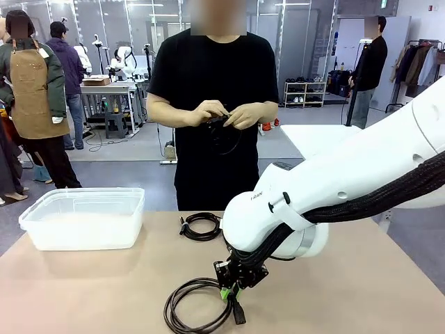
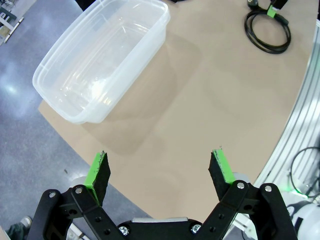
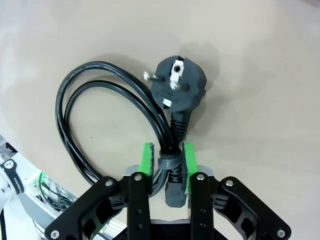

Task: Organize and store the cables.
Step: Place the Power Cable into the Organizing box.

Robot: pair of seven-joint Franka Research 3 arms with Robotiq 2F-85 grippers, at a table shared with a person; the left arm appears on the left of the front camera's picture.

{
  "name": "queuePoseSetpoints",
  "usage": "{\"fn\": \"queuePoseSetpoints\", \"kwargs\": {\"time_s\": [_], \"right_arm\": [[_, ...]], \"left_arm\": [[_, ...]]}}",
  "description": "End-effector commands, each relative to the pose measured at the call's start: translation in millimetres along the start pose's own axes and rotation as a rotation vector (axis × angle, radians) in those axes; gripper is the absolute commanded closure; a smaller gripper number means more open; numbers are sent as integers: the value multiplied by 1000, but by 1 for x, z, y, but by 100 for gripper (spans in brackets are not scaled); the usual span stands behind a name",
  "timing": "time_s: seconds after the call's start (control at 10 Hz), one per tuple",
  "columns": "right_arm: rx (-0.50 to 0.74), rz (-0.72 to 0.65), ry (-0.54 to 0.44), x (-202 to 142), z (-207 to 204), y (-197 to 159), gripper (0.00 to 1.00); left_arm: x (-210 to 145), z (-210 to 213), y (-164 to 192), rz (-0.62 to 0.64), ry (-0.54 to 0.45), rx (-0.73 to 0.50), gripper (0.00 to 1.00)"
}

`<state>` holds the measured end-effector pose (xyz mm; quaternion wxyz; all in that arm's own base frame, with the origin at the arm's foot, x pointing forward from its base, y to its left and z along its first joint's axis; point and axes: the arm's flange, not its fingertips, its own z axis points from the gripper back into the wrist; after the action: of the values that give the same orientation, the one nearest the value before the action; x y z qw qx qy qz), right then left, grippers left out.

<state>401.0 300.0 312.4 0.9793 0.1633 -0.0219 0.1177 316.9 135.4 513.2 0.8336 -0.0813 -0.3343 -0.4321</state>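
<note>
**Front view.** You see the right gripper (image 1: pixel 231 291) low over the table (image 1: pixel 361 285), its green pads at the edge of the nearest cable (image 1: pixel 188 306), a black coil lying flat on the near part of the tabletop. From here you cannot tell how the jaws stand. A second cable (image 1: pixel 201 226) lies coiled nearer the far edge, well apart from the first. A clear plastic tub (image 1: pixel 83 219) stands at the far left of the table. Across the table, the person's hands (image 1: pixel 208 113) are held together at chest height with a third cable (image 1: pixel 224 136) hanging from them in a loop.

**Left wrist view.** You look down past the left gripper (image 2: pixel 160 167), whose jaws are spread wide with nothing between them, above the bare table (image 2: pixel 200 110). The tub (image 2: pixel 75 107) sits beyond the fingers, near the table's edge. The nearest cable (image 2: pixel 267 32) shows far off in the upper right corner.

**Right wrist view.** The right gripper (image 3: pixel 166 150) straddles the nearest cable (image 3: pixel 70 115) where a strap (image 3: pixel 170 159) binds its strands. One green pad stands close on each side of the bundle. You cannot tell whether the pads press on it or only flank it. The coil rests on the table (image 3: pixel 260 100), and its round plug (image 3: pixel 179 82) lies just beyond the fingertips, pins up.
</note>
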Motion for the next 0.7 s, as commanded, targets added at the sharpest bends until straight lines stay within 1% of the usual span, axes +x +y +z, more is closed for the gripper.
{"fn": "queuePoseSetpoints", "kwargs": {"time_s": [0.0, 0.1, 0.3, 0.6], "right_arm": [[4, -5, -4, 1, 4, 0, 22], [11, -6, -9, 0, 7, -1, 1], [6, 6, -29, 1, 25, -13, 0], [18, 93, -47, -9, 77, -44, 0]], "left_arm": [[-1, 0, 1, -8, -4, -3, 0], [-1, 0, 1, -8, -4, -3, 0], [-1, 0, 1, -8, -4, -3, 0], [-1, 0, 1, -8, -4, -3, 0]]}}
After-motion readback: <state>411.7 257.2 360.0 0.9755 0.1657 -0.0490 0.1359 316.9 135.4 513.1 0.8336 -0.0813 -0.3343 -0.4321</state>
